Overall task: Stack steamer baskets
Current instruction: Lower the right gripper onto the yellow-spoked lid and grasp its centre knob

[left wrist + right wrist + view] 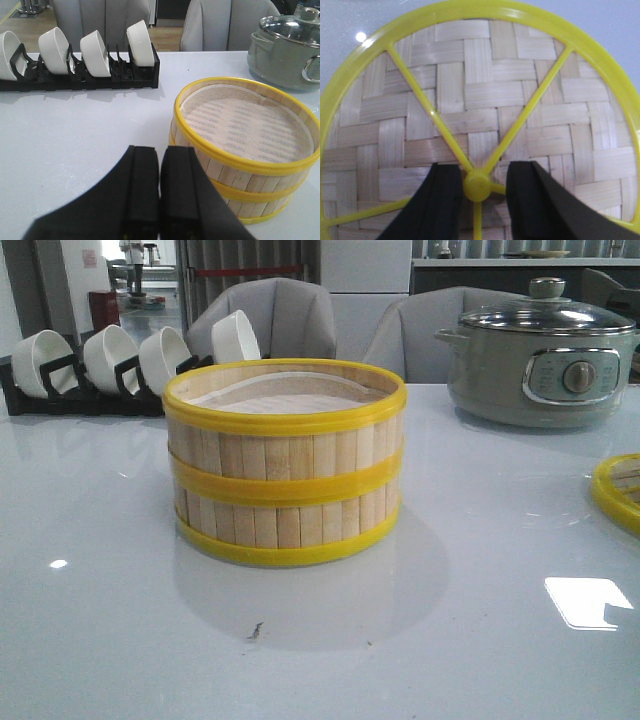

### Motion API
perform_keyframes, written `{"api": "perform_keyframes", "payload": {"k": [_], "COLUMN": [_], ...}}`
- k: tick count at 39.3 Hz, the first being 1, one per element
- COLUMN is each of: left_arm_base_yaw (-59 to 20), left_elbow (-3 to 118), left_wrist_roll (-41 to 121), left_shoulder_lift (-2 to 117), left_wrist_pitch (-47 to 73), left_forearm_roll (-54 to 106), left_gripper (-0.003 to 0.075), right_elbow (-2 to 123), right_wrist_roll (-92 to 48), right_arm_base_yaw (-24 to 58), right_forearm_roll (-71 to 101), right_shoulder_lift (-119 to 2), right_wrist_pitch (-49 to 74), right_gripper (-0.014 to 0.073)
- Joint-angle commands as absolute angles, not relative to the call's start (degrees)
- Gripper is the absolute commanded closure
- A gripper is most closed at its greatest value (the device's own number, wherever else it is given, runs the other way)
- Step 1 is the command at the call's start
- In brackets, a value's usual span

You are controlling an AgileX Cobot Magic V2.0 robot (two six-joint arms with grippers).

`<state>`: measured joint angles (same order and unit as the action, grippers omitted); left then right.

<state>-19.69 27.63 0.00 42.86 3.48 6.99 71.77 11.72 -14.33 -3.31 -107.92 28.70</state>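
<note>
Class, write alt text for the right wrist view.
The open right gripper straddles the yellow knob at the centre of a woven bamboo lid, which lies on a white table.

Glossy white table (120,640). Two steamer baskets (286,462) stacked mid-table. Black bowl rack (90,390) sits behind them to the left, grey-green electric pot (540,365) behind to the right, woven lid (618,490) off to their right at the edge.
</note>
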Motion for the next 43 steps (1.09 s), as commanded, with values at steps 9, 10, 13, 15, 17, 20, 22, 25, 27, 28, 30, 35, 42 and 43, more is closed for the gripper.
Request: {"api": "perform_keyframes", "payload": {"k": [9, 10, 13, 15, 17, 20, 22, 25, 27, 28, 30, 35, 42, 43], "left_arm_base_yaw": [-19.6, -19.6, -19.6, -19.6, -19.6, -19.6, -19.6, -19.6, -19.6, -19.6, -19.6, -19.6, -19.6, -19.6], "left_elbow": [29.3, 29.3, 29.3, 29.3, 29.3, 29.3, 29.3, 29.3, 29.3, 29.3, 29.3, 29.3, 29.3, 29.3], "left_wrist_roll": [0.0, 0.0, 0.0, 0.0, 0.0, 0.0, 0.0, 0.0, 0.0, 0.0, 0.0, 0.0, 0.0, 0.0], "left_shoulder_lift": [42.5, 42.5, 42.5, 42.5, 42.5, 42.5, 42.5, 42.5, 42.5, 42.5, 42.5, 42.5, 42.5, 42.5], "left_wrist_pitch": [-1.5, -1.5, -1.5, -1.5, -1.5, -1.5, -1.5, -1.5, -1.5, -1.5, -1.5, -1.5, -1.5, -1.5], "left_forearm_roll": [7.6, 7.6, 7.6, 7.6, 7.6, 7.6, 7.6, 7.6, 7.6, 7.6, 7.6, 7.6, 7.6, 7.6], "left_gripper": [0.0631, 0.0631, 0.0631, 0.0631, 0.0631, 0.0631, 0.0631, 0.0631, 0.0631, 0.0631, 0.0631, 0.0631, 0.0631, 0.0631], "right_elbow": [73.5, 73.5, 73.5, 73.5, 73.5, 73.5, 73.5, 74.2, 75.3, 76.0, 77.7, 82.6, 90.6, 92.1], "right_wrist_roll": [11.3, 11.3, 11.3, 11.3, 11.3, 11.3, 11.3, 11.3, 11.3, 11.3, 11.3, 11.3, 11.3, 11.3], "right_arm_base_yaw": [-14.4, -14.4, -14.4, -14.4, -14.4, -14.2, -13.9, -13.1, -12.3, -11.9, -11.0, -8.1, -3.4, -2.7], "right_forearm_roll": [-4.2, -4.2, -4.2, -4.2, -4.2, -4.2, -4.2, -4.2, -4.2, -4.2, -4.2, -4.2, -4.2, -4.2], "right_shoulder_lift": [-106.2, -106.2, -106.2, -106.2, -106.1, -105.9, -105.8, -105.3, -104.9, -104.8, -104.3, -103.3, -102.0, -101.9], "right_wrist_pitch": [25.4, 25.3, 25.3, 25.3, 25.4, 25.4, 25.4, 26.5, 27.7, 28.4, 30.1, 34.6, 39.8, 40.6], "right_gripper": [0.0504, 0.0547, 0.0532, 0.0538, 0.0538, 0.0538, 0.0538, 0.0538, 0.0538, 0.0538, 0.0538, 0.0538, 0.0538, 0.0538]}}
